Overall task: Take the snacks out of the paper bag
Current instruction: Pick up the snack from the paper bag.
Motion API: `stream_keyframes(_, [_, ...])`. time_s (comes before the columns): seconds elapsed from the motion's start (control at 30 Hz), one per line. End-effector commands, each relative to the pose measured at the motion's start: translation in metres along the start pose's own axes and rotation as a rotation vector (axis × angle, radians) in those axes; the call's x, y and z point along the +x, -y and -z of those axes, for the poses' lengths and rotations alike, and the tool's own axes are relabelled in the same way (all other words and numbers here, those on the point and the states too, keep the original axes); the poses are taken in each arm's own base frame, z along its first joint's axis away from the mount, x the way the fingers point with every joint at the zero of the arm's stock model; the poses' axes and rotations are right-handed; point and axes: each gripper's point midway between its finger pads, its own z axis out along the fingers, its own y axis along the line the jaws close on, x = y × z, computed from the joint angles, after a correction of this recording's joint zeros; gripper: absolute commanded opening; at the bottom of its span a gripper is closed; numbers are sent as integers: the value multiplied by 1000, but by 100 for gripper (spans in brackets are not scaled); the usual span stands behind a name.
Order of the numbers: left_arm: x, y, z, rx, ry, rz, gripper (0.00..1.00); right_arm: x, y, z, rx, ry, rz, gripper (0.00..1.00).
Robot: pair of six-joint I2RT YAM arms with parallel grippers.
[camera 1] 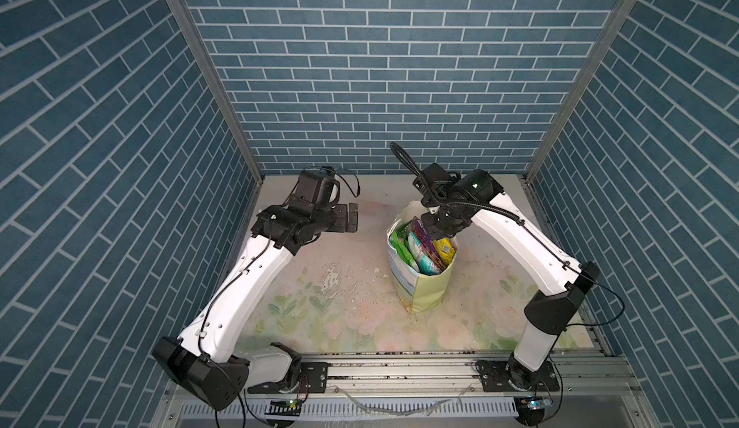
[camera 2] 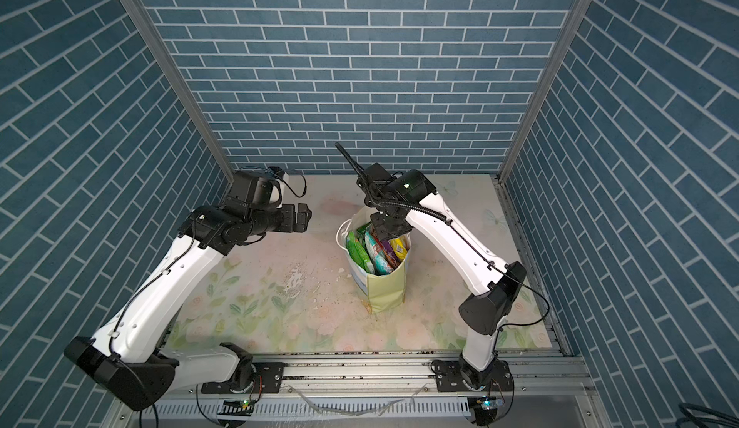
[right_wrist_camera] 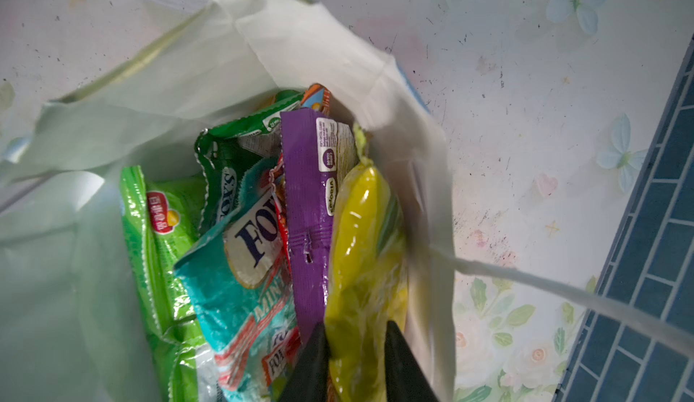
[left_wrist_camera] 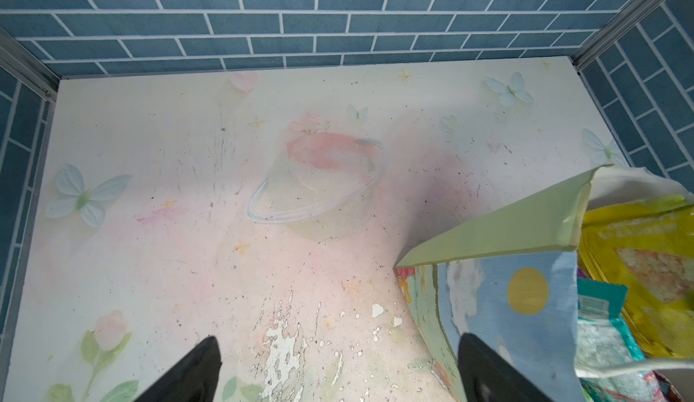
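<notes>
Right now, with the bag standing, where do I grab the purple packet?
Pinch the top edge of the purple packet, from straight above through the mouth of the bag. It stands on edge, pressed against the yellow packet; only that edge is free.

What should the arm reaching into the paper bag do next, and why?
Probably lift straight up. The right gripper has its fingers on both sides of the yellow packet and looks closed on its edge, while the packet sits upright in the paper bag beside the purple packet; a straight pull should clear the others.
</notes>
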Motion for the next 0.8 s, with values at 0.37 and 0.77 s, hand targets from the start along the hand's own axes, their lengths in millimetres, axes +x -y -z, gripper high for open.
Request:
stream_keyframes(0.37, [-18,11,3,66,1,-13,100,-1,3,12,-5,40,-35,0])
stream_keyframes(0.77, [-31,19,-2,88,5,-16,99,-32,8,83,-114,314,-31,0])
